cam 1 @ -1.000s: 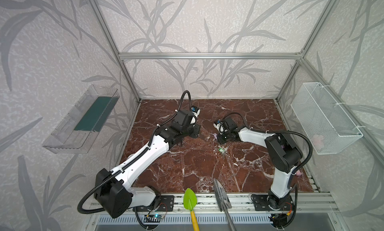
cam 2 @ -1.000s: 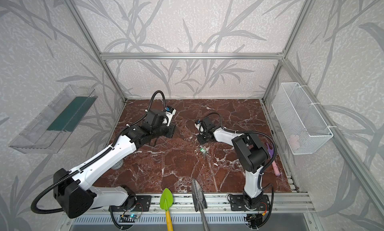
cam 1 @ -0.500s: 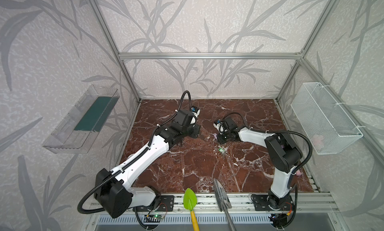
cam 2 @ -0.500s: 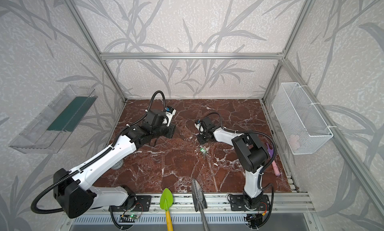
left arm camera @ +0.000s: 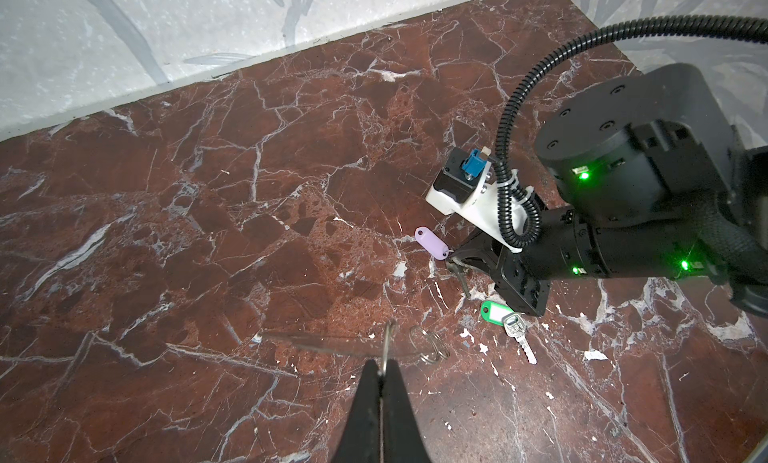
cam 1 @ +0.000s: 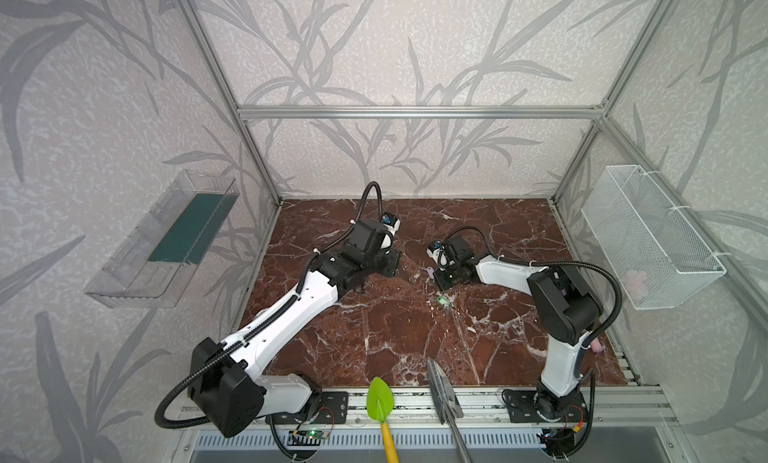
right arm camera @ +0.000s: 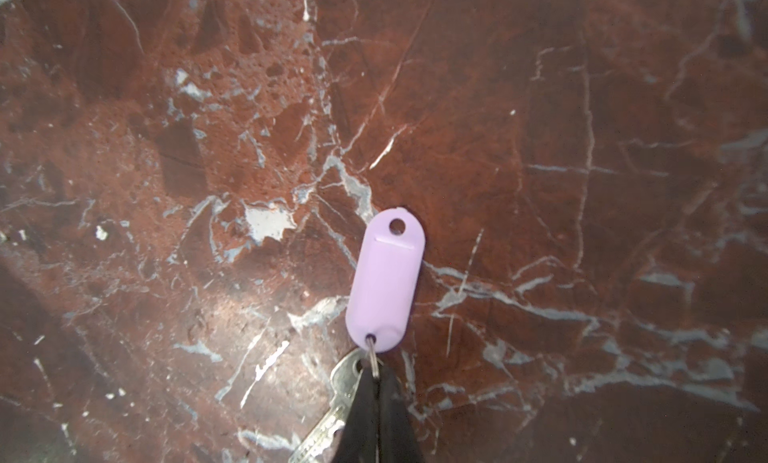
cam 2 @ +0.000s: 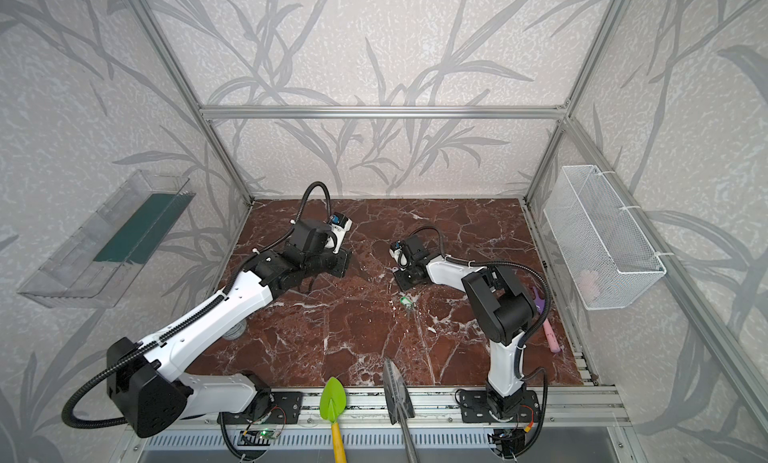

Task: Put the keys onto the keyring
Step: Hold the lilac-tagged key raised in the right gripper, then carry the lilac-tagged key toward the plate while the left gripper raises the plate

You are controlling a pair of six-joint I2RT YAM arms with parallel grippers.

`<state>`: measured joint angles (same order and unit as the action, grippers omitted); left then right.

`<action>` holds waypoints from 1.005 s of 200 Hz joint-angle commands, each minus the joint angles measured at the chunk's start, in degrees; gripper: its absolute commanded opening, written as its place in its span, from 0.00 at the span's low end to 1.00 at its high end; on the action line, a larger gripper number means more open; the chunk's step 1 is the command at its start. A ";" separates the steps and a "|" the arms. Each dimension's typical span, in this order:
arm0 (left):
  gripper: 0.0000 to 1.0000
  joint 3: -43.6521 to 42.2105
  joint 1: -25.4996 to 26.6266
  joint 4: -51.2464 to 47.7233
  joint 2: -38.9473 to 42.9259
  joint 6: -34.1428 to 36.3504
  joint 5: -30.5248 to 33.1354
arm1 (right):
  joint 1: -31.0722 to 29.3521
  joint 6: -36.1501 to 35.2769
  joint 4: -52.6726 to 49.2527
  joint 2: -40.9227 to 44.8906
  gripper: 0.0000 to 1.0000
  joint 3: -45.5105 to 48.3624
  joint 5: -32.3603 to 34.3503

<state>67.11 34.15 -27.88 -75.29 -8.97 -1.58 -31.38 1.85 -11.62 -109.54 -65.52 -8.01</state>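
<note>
My left gripper (left arm camera: 382, 371) is shut on the keyring (left arm camera: 387, 342), a thin metal ring seen edge-on just above the marble. A looped wire ring (left arm camera: 430, 344) shows right beside it; I cannot tell whether the two are joined. My right gripper (right arm camera: 376, 375) is shut on the small ring of the lilac-tagged key (right arm camera: 386, 282), whose silver blade (right arm camera: 330, 419) hangs beside the fingers. The green-tagged key (left arm camera: 505, 319) lies on the floor just in front of the right gripper (cam 1: 442, 280) and shows in both top views (cam 2: 405, 301). The left gripper (cam 1: 392, 267) faces it across a short gap.
A green trowel (cam 1: 380, 398) and a grey metal trowel (cam 1: 442, 394) stick in over the front rail. A pink-and-purple tool (cam 2: 548, 328) lies at the right edge and a tin can (cam 2: 235, 330) under the left arm. Wall tray (cam 1: 166, 240) left, mesh basket (cam 1: 648, 236) right.
Neither arm has visibly shifted in the top views. The right gripper's jaws have closed slightly tighter.
</note>
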 commanded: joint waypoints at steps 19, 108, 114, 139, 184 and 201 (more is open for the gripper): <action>0.00 0.65 0.35 0.24 0.41 0.70 -0.22 | 0.18 -0.90 1.25 4.00 0.00 0.53 0.58; 0.00 -2.10 4.74 5.37 1.31 7.11 -2.57 | 0.35 -5.27 6.88 29.00 0.00 8.39 -7.08; 0.00 -2.45 5.61 5.92 1.38 8.06 -2.37 | 0.35 -5.37 6.97 30.48 0.00 8.76 -8.23; 0.00 -3.77 8.77 8.59 1.89 11.13 -1.38 | 0.13 -6.20 5.70 35.49 0.00 9.35 -12.96; 0.00 -7.74 11.70 15.12 5.50 13.85 -2.54 | -2.90 -10.34 0.65 40.56 0.00 9.12 -14.49; 0.00 -8.79 12.72 16.79 7.00 14.61 -1.09 | -3.76 -11.77 -0.79 41.15 0.00 9.12 -16.11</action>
<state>59.48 45.60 -17.06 -71.90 2.63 -3.55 -33.76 -6.52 -8.75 -69.97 -56.84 -20.58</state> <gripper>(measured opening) 0.048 0.050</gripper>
